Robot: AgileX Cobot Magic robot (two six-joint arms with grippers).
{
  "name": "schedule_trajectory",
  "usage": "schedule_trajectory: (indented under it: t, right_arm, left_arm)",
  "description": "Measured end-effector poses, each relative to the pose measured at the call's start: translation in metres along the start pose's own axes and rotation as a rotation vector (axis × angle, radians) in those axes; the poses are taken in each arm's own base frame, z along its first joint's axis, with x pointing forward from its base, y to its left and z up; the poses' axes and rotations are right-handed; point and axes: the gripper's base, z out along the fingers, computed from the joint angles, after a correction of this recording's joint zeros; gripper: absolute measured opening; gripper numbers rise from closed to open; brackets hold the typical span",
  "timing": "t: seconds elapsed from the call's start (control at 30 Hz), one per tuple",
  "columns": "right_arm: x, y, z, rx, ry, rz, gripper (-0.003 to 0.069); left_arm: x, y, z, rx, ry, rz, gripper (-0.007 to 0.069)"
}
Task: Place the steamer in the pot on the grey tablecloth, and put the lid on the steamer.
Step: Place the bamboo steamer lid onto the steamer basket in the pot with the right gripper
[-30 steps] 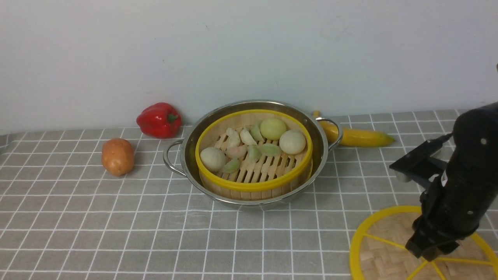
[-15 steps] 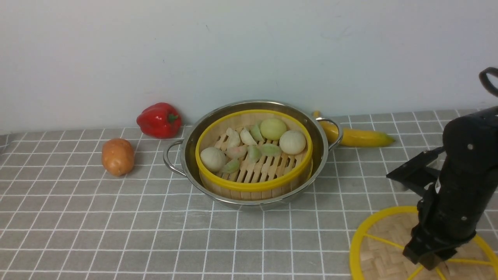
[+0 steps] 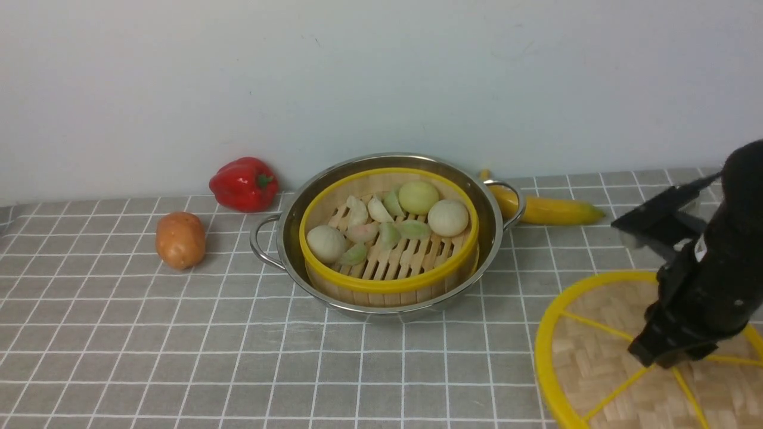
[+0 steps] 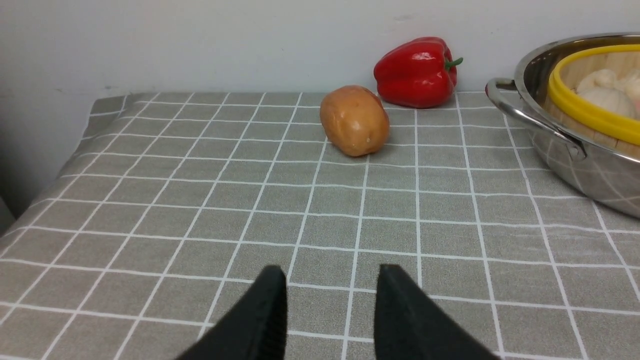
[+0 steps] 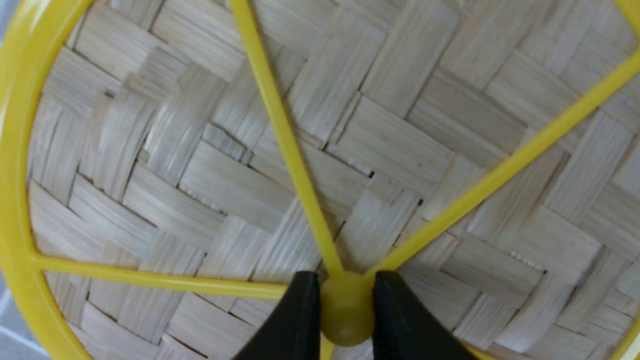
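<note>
Handling: lid (image 3: 596, 363) is looking like a light, stiff woven-bamboo disc, wide enough to be swinging on a single pinch, so the centre knob (image 5: 346, 312) is the only sane hold. Right gripper (image 5: 345, 285) is clamping that knob, with the arm reaching steeply down from the right. The lid is showing at the near right of the grey tablecloth (image 3: 119, 333), well apart from the pot (image 3: 496, 220), which is holding the steamer (image 3: 387, 280). Can't tell if it's clear of the cloth. Left gripper (image 4: 332, 274) is hovering low over the cloth, jaws apart, empty.
</note>
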Motion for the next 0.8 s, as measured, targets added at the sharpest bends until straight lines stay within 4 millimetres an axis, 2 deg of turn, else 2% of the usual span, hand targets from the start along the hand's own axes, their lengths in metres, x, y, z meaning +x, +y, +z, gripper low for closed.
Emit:
schedule_trajectory:
  t: [0.03,0.07,0.1,0.23,0.27,0.3,0.4,0.47,0.63,0.67,0.73,0.77,0.8]
  right_arm:
    - [-0.004,0.0,-0.013,0.001,-0.046,-0.002,0.0148]
    - [-0.005,0.0,-0.015,0.001,-0.05,-0.004,0.0148]
    - [-0.015,0.001,-0.033,0.0,-0.11,-0.03,0.0148]
    - [-0.04,0.014,-0.069,-0.025,-0.242,-0.138,0.0148]
    - [-0.041,0.015,-0.07,-0.026,-0.248,-0.143,0.0148]
    - [-0.052,0.021,-0.083,-0.03,-0.301,-0.188,0.0148]
    - [-0.07,0.032,-0.1,-0.03,-0.372,-0.251,0.0148]
    - [-0.09,0.044,-0.113,-0.033,-0.436,-0.323,0.0148]
    - [-0.125,0.068,-0.116,-0.079,-0.495,-0.434,0.0148]
    - [-0.126,0.07,-0.115,-0.085,-0.498,-0.443,0.0148]
    - [-0.145,0.082,-0.105,-0.103,-0.504,-0.502,0.0148]
    - [-0.145,0.083,-0.105,-0.103,-0.504,-0.507,0.0148]
    - [-0.154,0.089,-0.097,-0.108,-0.503,-0.535,0.0148]
  left_arm:
    - [0.0,0.0,0.0,0.0,0.0,0.0,0.0243]
    - [0.0,0.0,0.0,0.0,0.0,0.0,0.0243]
    - [0.0,0.0,0.0,0.0,0.0,0.0,0.0243]
    - [0.0,0.0,0.0,0.0,0.0,0.0,0.0243]
    - [0.0,0.0,0.0,0.0,0.0,0.0,0.0243]
    - [0.0,0.0,0.0,0.0,0.0,0.0,0.0243]
    - [0.0,0.0,0.0,0.0,0.0,0.0,0.0243]
    - [0.0,0.0,0.0,0.0,0.0,0.0,0.0243]
    - [0.0,0.0,0.0,0.0,0.0,0.0,0.0243]
    - [0.0,0.0,0.0,0.0,0.0,0.0,0.0243]
    - [0.0,0.0,0.0,0.0,0.0,0.0,0.0243]
    - [0.0,0.0,0.0,0.0,0.0,0.0,0.0243]
    - [0.0,0.0,0.0,0.0,0.0,0.0,0.0243]
